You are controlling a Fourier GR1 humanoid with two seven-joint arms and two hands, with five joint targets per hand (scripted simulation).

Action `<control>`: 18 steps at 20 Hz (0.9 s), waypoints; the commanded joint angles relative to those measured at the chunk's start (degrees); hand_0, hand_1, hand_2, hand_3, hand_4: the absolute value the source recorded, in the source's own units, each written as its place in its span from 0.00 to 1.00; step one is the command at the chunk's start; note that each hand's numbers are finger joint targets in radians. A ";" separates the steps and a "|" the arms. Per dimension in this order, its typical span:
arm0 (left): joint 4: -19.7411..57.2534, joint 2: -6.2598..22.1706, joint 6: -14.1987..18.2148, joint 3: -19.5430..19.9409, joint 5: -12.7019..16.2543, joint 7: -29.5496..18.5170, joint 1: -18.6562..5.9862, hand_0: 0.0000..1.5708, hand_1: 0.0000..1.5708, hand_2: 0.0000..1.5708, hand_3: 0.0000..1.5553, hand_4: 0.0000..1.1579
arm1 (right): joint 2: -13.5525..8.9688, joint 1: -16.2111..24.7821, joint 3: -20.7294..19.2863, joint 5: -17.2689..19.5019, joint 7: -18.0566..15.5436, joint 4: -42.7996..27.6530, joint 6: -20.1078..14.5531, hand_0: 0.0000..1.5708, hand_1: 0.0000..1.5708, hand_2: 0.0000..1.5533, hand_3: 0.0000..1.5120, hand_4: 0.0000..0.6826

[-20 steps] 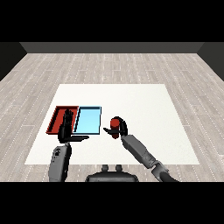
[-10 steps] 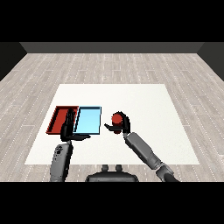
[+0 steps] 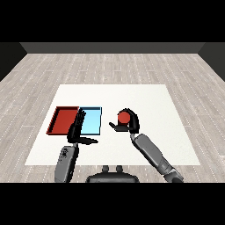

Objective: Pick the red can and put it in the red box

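The red can (image 3: pixel 124 117) sits in the right hand (image 3: pixel 128 125), whose fingers curl round it from behind and below; only its red top and upper side show. Against the view of a second ago, hand and can stand slightly higher and farther forward over the white counter (image 3: pixel 145 94), which suggests the can is now lifted clear rather than resting, though the contact beneath it cannot be confirmed.

Just to the left of the right hand lies the light blue tray (image 3: pixel 92 115), and beyond that, touching it, the red tray (image 3: pixel 61 119). Neither tray appears to have shifted. The can is therefore held near the blue tray and well apart from its target.

The left hand (image 3: pixel 75 132) stands upright at the near edge where the two trays meet, fingers straight and spread, thumb out, holding nothing; it has moved slightly to the right.

Judgement: grasp done, transfer to come. The carry must pass leftward across the blue tray, and the left hand stands close to that route.
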 commanded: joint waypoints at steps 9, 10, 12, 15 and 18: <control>-0.70 -0.72 2.69 -8.07 -0.29 7.28 -4.55 0.00 0.00 0.00 0.00 0.00 | 1.86 -3.97 -7.99 6.50 5.67 -5.33 5.01 1.00 1.00 0.94 0.93 0.93; 0.85 -0.72 5.00 -12.01 -1.67 5.80 -3.36 0.00 0.00 0.00 0.00 0.00 | 4.66 -2.94 -7.00 7.52 2.61 -2.92 4.75 1.00 1.00 0.94 0.93 0.93; 2.36 0.62 -0.21 -6.67 1.09 5.26 -2.87 0.00 0.00 0.00 0.00 0.00 | 1.52 3.06 -9.50 5.22 0.22 -8.14 9.01 1.00 1.00 0.95 0.94 0.95; -3.91 -0.72 3.53 -14.42 1.10 8.83 -0.17 0.00 0.00 0.00 0.00 0.00 | 5.31 -0.19 -7.20 10.10 1.91 -7.34 6.45 1.00 1.00 0.95 0.94 0.96; 0.65 -0.73 6.82 -15.14 1.54 8.34 -4.97 0.00 0.00 0.00 0.00 0.00 | 5.81 1.86 -9.77 11.14 2.13 -8.42 9.85 1.00 1.00 0.95 0.94 0.93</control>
